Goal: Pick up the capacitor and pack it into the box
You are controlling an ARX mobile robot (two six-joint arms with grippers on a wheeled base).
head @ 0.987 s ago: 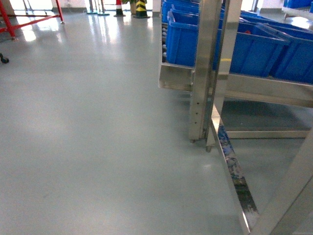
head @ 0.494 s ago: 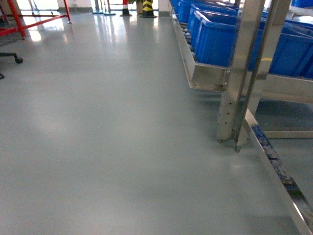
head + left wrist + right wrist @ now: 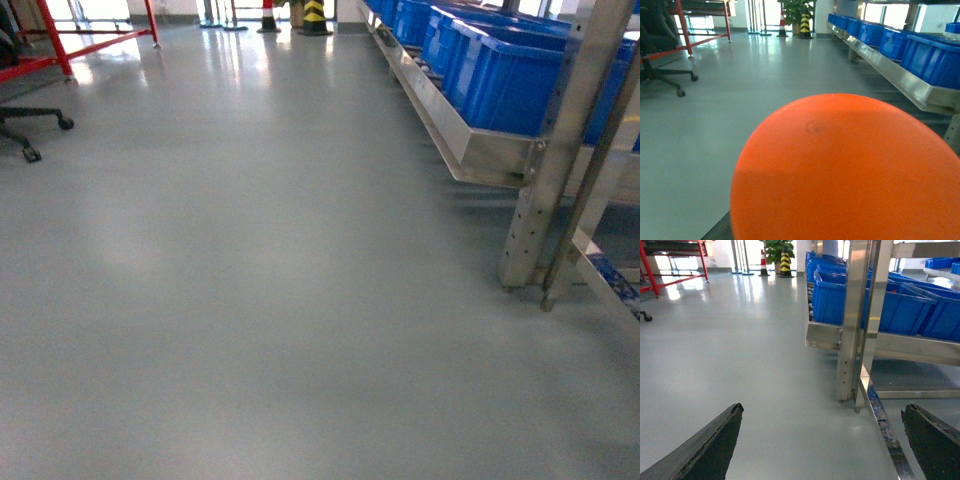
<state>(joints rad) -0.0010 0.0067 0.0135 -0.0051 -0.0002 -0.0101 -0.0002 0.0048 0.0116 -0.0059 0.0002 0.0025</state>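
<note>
Head view has swung left: blue bins [image 3: 500,70] now sit far right, office chair [image 3: 30,125] appears; right end effector [image 3: 822,445] spread apart, left partly closed.

Glossy grey floor [image 3: 250,300], steel rack [image 3: 480,150] holding blue bins [image 3: 505,85], office chair base [image 3: 35,125]

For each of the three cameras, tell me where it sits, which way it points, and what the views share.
Head: on the robot, slanting down over grey floor; metal rack at right; no body part shows.
Left wrist: on the left arm, facing along the aisle; an orange dome blocks the lower frame.
Right wrist: on the right arm, facing the rack post; right claw open.
Shared: blue bins, red frame, striped bollard.
</note>
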